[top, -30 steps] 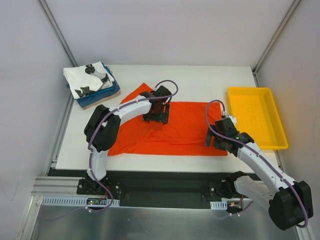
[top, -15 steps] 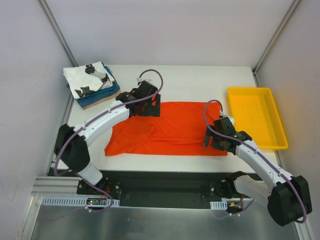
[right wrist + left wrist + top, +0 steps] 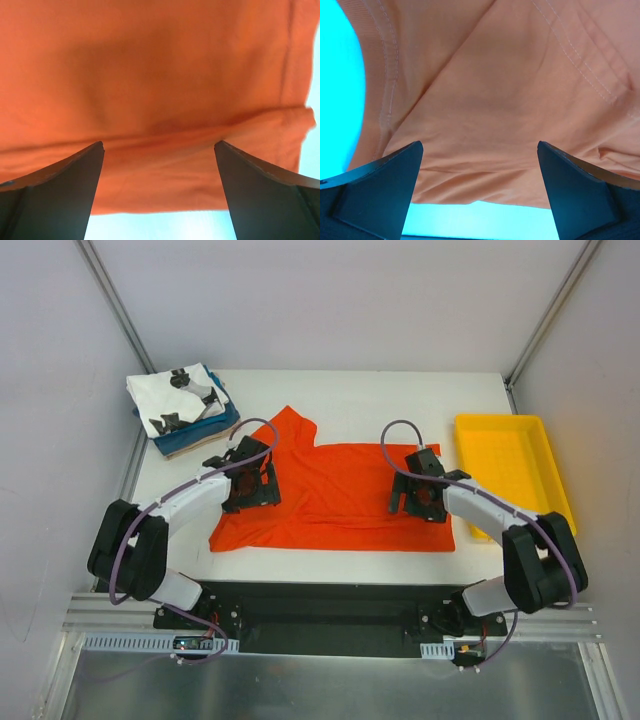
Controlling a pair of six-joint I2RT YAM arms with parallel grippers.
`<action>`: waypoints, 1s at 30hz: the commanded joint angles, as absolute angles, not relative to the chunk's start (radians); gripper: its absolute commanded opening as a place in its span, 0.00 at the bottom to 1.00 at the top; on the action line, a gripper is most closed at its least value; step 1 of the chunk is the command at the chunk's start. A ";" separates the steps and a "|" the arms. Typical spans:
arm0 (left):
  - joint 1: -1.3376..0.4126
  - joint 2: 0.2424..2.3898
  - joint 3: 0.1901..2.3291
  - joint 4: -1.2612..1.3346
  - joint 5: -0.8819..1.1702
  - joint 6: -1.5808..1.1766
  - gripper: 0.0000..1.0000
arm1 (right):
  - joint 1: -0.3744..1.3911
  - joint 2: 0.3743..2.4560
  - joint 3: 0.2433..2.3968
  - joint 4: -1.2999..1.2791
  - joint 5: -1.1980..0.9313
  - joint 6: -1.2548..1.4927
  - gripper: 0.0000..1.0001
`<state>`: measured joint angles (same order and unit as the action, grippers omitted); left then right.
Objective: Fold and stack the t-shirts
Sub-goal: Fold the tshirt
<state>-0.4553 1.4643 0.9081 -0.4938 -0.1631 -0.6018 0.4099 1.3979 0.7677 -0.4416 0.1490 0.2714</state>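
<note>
The orange-red t-shirt [image 3: 335, 495] lies spread on the white table, one sleeve sticking out at the back [image 3: 293, 426]. My left gripper [image 3: 250, 490] is open over its left part; the left wrist view shows the cloth [image 3: 485, 100] between the spread fingers [image 3: 385, 180]. My right gripper [image 3: 418, 498] is open over its right part; the right wrist view shows cloth [image 3: 150, 75] and its hem between the fingers [image 3: 260, 185]. Neither holds anything. A folded stack at the back left has the white tee with black prints [image 3: 178, 398] on top, then the blue tee [image 3: 200, 432] and the tan tee [image 3: 185, 448].
A shallow yellow tray [image 3: 510, 475] sits at the right of the table. Bare table [image 3: 400, 405] shows behind the shirt. Grey walls and slanted frame posts enclose the back and sides.
The left gripper has let go of the sleeve, which now lies out at the back, and moved toward the near left. The right gripper moved left onto the shirt's right part.
</note>
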 commanded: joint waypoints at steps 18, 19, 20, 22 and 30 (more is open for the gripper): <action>-0.376 1.424 0.611 -0.402 -0.034 -0.735 0.99 | 0.410 1.399 0.703 -0.457 0.098 0.310 0.97; -0.377 1.413 0.603 -0.417 -0.038 -0.744 0.99 | 0.413 1.390 0.696 -0.465 0.104 0.307 0.97; -0.376 1.399 0.586 -0.443 -0.044 -0.755 0.99 | 0.414 1.381 0.689 -0.485 0.107 0.302 0.97; -0.376 1.350 0.566 -0.468 -0.046 -0.788 0.99 | 0.422 1.350 0.680 -0.497 0.115 0.298 0.97; -0.376 1.212 0.488 -0.560 -0.038 -0.871 0.99 | 0.448 1.246 0.631 -0.511 0.086 0.301 0.97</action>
